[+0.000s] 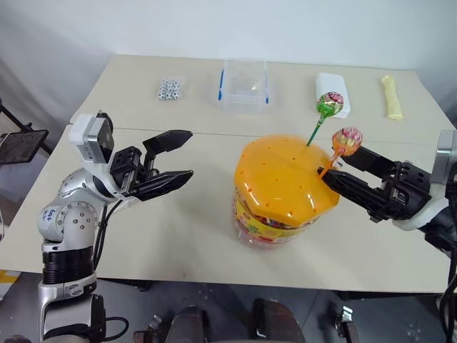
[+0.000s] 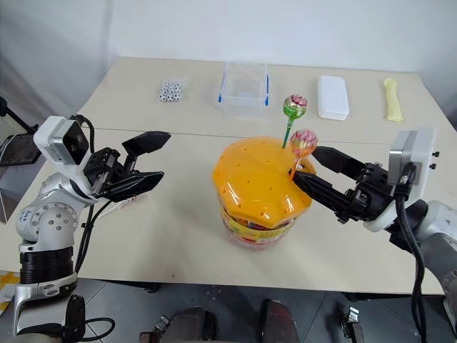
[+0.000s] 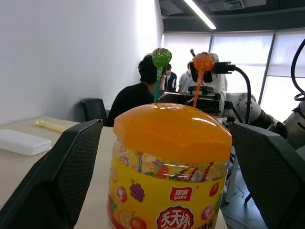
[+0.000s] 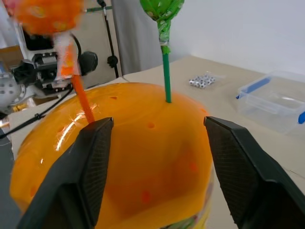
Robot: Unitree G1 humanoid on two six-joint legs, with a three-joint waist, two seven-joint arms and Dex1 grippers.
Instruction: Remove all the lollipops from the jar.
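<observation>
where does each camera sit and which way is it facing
Left eye view: on the head, looking down at the jar and both arms.
Right eye view: the same scene beside it.
Left wrist view: low, facing the jar's label between its own open fingers.
Right wrist view: near the orange lid, its fingers astride it.
Shared: the green lollipop and orange lollipop in both wrist views.

Bare table (image 1: 178, 236) left of jar (image 1: 282, 189); upright lollipops (image 1: 339, 139) – two – crowd its lid's right side
</observation>
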